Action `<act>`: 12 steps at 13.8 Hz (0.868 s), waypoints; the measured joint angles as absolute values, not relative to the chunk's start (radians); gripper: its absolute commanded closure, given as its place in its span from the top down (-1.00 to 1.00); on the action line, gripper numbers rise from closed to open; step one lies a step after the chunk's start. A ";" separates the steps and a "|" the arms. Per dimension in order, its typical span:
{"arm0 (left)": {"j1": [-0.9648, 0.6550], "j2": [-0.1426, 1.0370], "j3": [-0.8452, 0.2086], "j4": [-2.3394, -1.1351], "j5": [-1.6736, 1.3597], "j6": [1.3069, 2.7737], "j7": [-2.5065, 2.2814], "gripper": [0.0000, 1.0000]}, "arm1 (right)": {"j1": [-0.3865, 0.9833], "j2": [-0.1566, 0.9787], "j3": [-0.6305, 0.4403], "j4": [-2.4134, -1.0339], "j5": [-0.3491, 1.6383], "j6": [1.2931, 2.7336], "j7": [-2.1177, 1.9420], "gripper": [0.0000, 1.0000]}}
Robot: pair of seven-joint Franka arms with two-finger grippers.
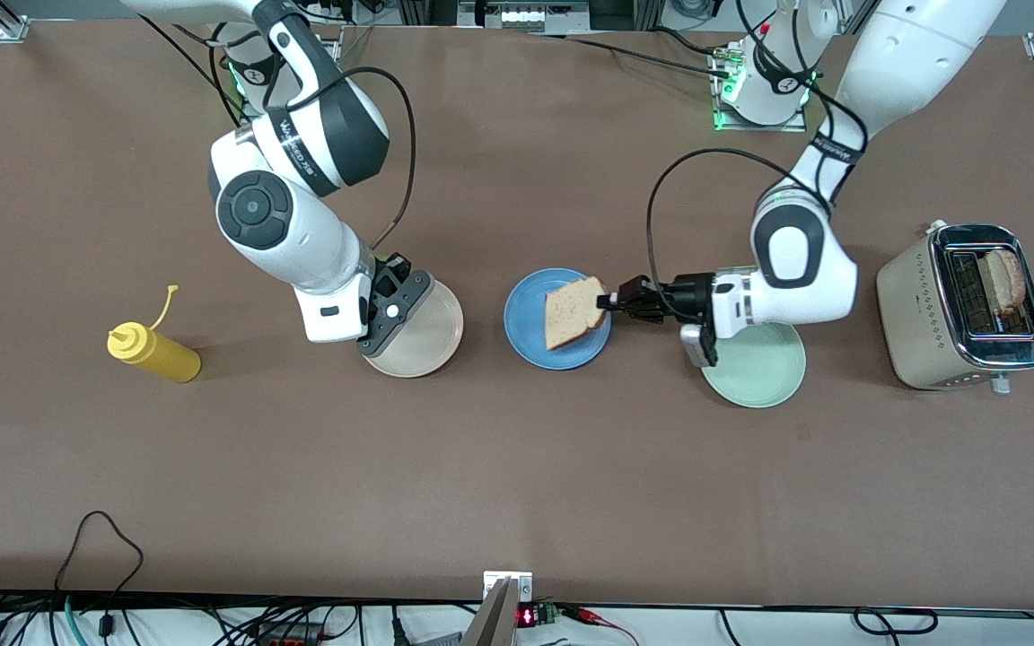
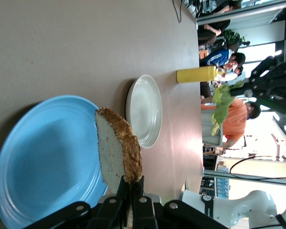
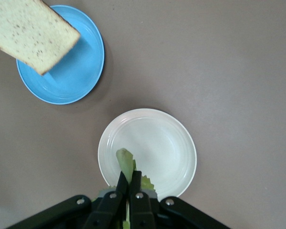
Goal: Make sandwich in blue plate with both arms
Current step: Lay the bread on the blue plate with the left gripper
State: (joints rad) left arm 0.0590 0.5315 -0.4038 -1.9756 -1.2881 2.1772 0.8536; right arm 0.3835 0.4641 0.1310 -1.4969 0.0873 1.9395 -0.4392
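Observation:
My left gripper [image 1: 605, 301] is shut on the crust edge of a bread slice [image 1: 571, 311] and holds it tilted over the blue plate [image 1: 530, 345]. In the left wrist view the fingers [image 2: 132, 183] pinch the slice [image 2: 117, 150] above the blue plate [image 2: 43, 157]. My right gripper [image 1: 389, 314] hangs over the cream-white plate [image 1: 432, 345], shut on a green lettuce leaf [image 3: 126, 164], as the right wrist view [image 3: 128, 180] shows. The leaf is hidden in the front view. A second bread slice [image 1: 1004, 278] stands in the toaster [image 1: 916, 309].
A pale mint-green plate [image 1: 768, 372] lies under the left arm's wrist, between the blue plate and the toaster. A yellow squeeze bottle [image 1: 153, 352] stands upright toward the right arm's end of the table.

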 measured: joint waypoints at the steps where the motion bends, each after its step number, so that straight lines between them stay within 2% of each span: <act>1: 0.058 0.547 -0.404 -1.976 -1.289 2.178 0.873 -1.00 | 0.390 0.471 0.131 -1.497 0.087 1.941 -0.439 -1.00; 8: 0.029 0.654 -0.407 -1.974 -1.381 2.179 0.967 -1.00 | 0.428 0.521 0.131 -1.497 0.087 2.029 -0.439 -1.00; 9: 0.021 0.654 -0.407 -1.973 -1.389 2.179 0.967 -0.91 | 0.430 0.525 0.131 -1.497 0.087 2.042 -0.439 -1.00; 10: 0.017 0.654 -0.407 -1.972 -1.392 2.179 0.967 -0.61 | 0.433 0.530 0.131 -1.497 0.087 2.052 -0.439 -1.00; 11: 0.016 0.655 -0.407 -1.972 -1.392 2.179 0.966 0.14 | 0.437 0.535 0.131 -1.497 0.087 2.064 -0.439 -1.00; 12: 0.016 0.655 -0.406 -1.972 -1.392 2.180 0.966 0.99 | 0.441 0.540 0.131 -1.497 0.087 2.078 -0.439 -1.00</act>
State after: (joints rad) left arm 0.0158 0.6553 -0.4060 -1.9720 -1.3919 2.1800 0.9662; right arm 0.4412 0.5397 0.1308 -1.4972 0.0871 2.0784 -0.4391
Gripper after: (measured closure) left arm 0.877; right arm 0.969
